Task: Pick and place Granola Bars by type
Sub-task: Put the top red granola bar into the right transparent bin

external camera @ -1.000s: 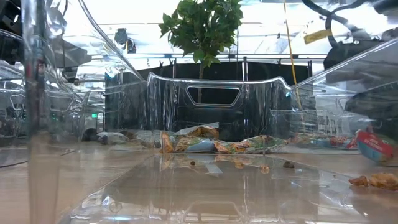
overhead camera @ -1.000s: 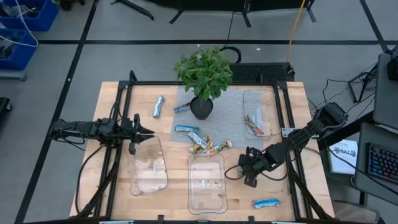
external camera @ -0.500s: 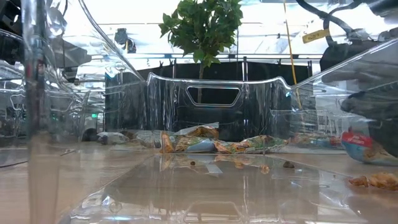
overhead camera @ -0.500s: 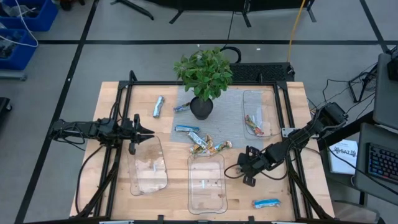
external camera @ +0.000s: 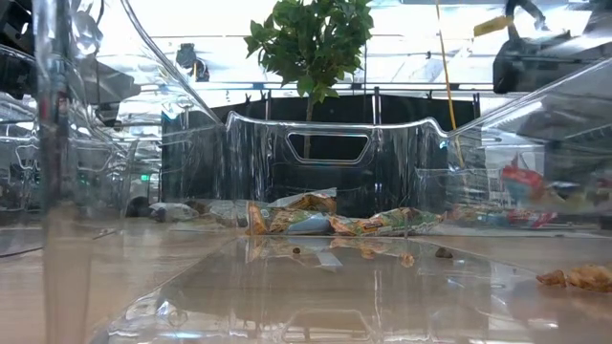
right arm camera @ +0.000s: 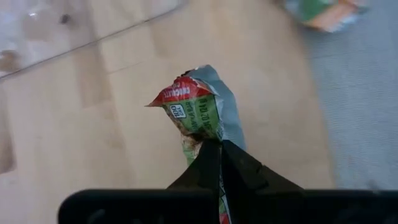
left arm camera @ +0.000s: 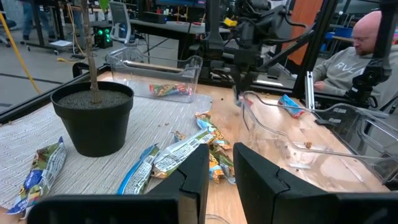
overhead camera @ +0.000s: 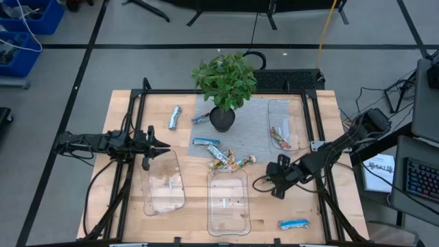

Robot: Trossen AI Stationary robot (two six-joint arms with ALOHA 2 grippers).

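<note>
My right gripper [overhead camera: 276, 184] is shut on a granola bar [right arm camera: 198, 107] in a red, green and silver wrapper, above the wood to the right of the middle clear tray [overhead camera: 228, 200]. In the low view this bar [external camera: 521, 182] shows through a tray wall. Several bars lie piled [overhead camera: 225, 158] on the table in front of the plant pot [overhead camera: 221, 119]. Single bars lie at the far left [overhead camera: 175, 116], beside the pot [overhead camera: 201, 118] and near the front right [overhead camera: 293, 224]. My left gripper [left arm camera: 221, 171] waits at the table's left, open, nothing between its fingers. My right gripper pinches the middle of the bar's wrapper [right arm camera: 202, 138] between its two fingertips. The fingers come from above, slanting down. The bar hangs on beyond the fingertips, crumpled, clear of the table.
Another clear tray [overhead camera: 163, 184] lies near my left gripper. A third tray [overhead camera: 283, 110] at the far right holds one bar. A grey mat [overhead camera: 257, 134] lies under the pot. A person [left arm camera: 357, 62] sits beyond the table's right side.
My right gripper has shut on the red and green bar and risen with it, moving a little toward the table's far side. The bar, which lay on the table, now hangs clear of it.
</note>
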